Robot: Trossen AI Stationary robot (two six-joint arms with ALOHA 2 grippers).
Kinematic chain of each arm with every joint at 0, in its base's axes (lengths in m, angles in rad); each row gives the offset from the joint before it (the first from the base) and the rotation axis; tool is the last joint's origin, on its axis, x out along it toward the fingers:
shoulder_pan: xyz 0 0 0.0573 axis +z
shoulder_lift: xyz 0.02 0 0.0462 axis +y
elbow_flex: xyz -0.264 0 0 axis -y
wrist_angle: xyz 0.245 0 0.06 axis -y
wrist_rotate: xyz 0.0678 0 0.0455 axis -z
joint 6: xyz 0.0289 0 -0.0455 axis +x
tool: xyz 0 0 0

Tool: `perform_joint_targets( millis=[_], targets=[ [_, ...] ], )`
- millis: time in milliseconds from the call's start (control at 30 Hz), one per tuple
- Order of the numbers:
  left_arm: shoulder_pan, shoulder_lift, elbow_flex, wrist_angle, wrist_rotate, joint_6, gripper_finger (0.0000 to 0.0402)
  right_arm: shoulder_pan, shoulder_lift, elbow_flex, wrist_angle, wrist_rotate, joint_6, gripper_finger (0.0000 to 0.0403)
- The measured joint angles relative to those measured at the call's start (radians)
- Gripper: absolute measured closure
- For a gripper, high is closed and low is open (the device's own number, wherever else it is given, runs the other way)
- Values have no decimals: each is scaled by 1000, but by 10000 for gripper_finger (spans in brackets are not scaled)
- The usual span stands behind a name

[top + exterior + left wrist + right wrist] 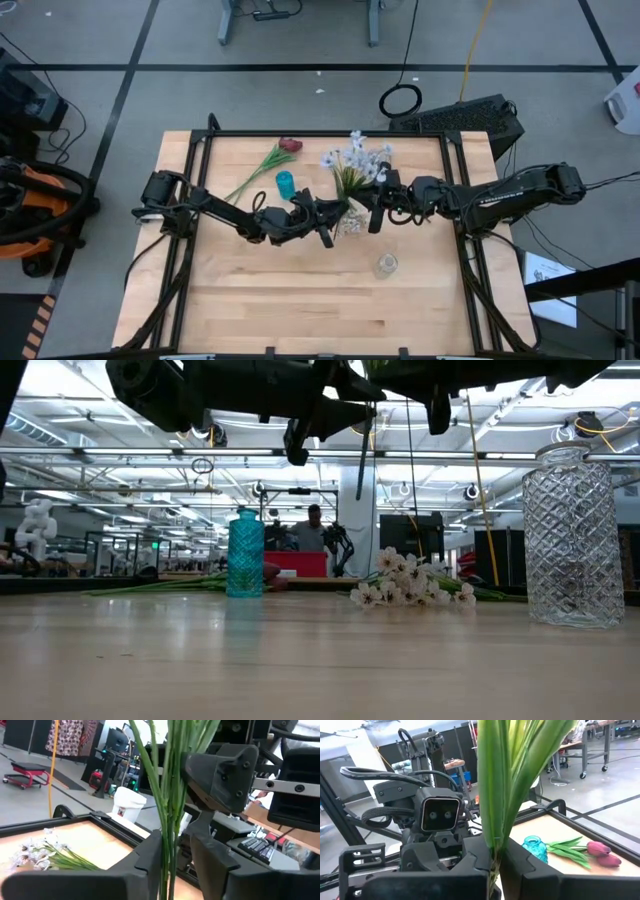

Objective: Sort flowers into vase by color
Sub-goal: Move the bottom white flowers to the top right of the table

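Observation:
A flower with green stems and long leaves [510,775] stands upright above the table's middle [350,218]; its head is out of both wrist views. My right gripper [495,865], coming from the right [374,208], is shut on it. My left gripper [176,865], reaching from the left [328,222], is open, and the same stems [167,820] pass between its fingers. A spray of white blossoms [355,155] and red tulips [290,145] lie on the far part of the table. A teal vase [285,183] and a clear glass vase [387,264] stand upright. My right gripper pinches the bundle of green stems [493,851] between its two fingers, well above the stems' lower ends. The fingers come level from the table's right and lie across the stems. The flower stands upright, lifted clear of the table. My left gripper's open fingers flank the stems; these run close along one finger [150,857], and I cannot tell whether they touch.
Dark frame rails [200,150] border the table at the left, right and far sides. The light wood of the near half [300,300] bears only the clear vase [572,535]. The teal vase [245,555] stands just beyond my left arm.

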Motion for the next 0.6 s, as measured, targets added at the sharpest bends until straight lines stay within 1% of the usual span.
perform_joint_targets(
  millis=[100, 300, 367, 433, 500, 600],
  targets=[
    [-7, 0, 0, -45, 16, 15, 265, -3, -42, 15, -94, 2, -9, 398],
    [-26, -6, -1, -121, 27, 42, 217, -37, -192, 138, -470, 19, -38, 400],
    [-30, -6, -1, -125, 27, 102, 210, -60, -228, 192, -630, 29, -43, 401],
    [-31, -6, -1, -133, 27, 154, 208, -90, -253, 253, -812, 66, -47, 401],
    [-31, -8, -1, -165, 27, 159, 208, -122, -265, 300, -959, 115, -46, 401],
    [-22, -36, 20, -302, 47, 125, 210, -173, -264, 323, -1086, 118, -46, 402]
  ],
)
